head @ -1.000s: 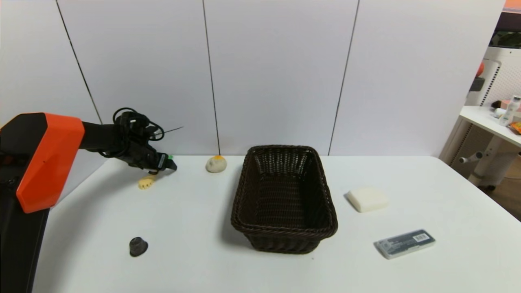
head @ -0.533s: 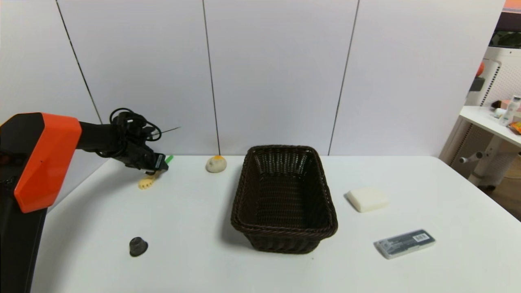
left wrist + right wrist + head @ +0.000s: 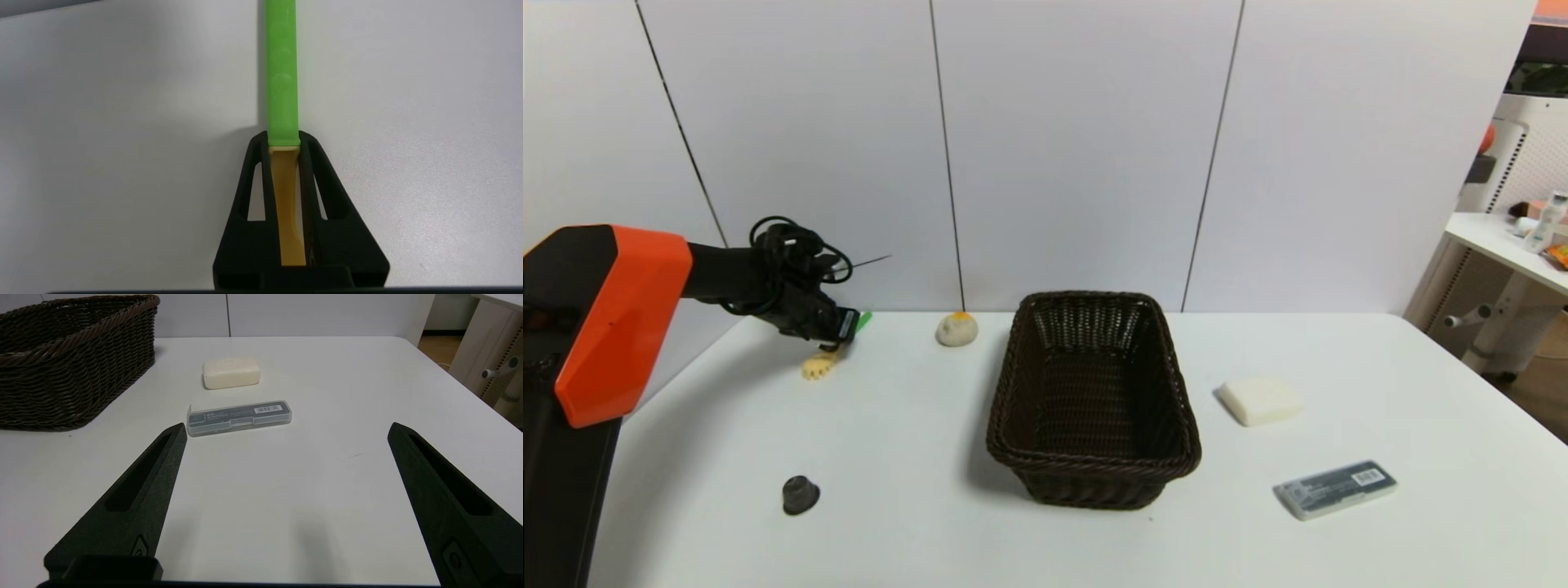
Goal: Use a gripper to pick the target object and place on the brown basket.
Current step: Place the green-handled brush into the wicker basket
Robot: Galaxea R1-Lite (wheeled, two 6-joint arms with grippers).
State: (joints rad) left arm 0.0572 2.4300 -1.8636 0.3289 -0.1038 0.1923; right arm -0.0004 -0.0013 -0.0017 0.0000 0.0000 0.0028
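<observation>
The left pincer (image 3: 843, 328), a black claw with looped cables on a thick black arm with an orange segment, is pinching the small toy pasta spoon (image 3: 823, 360) at the far left of the white tabletop (image 3: 915, 457); in the left wrist view its fingers (image 3: 314, 196) are pressed against the pale yellow shaft, the bright green handle sticking out past their tips. The spoon's pronged yellow head hangs at or just above the tabletop; which, I cannot tell. The right pincer (image 3: 286, 430) sits spread wide at the near right of the tabletop. Nearest are a small dark round cap (image 3: 800, 494) and a clear flat plastic case (image 3: 1334, 489). Further out stand the large dark brown woven wicker basket (image 3: 1094, 469) and a cream rectangular block (image 3: 1260, 400). Farthest back lies a beige lump with an orange top (image 3: 956, 328)
</observation>
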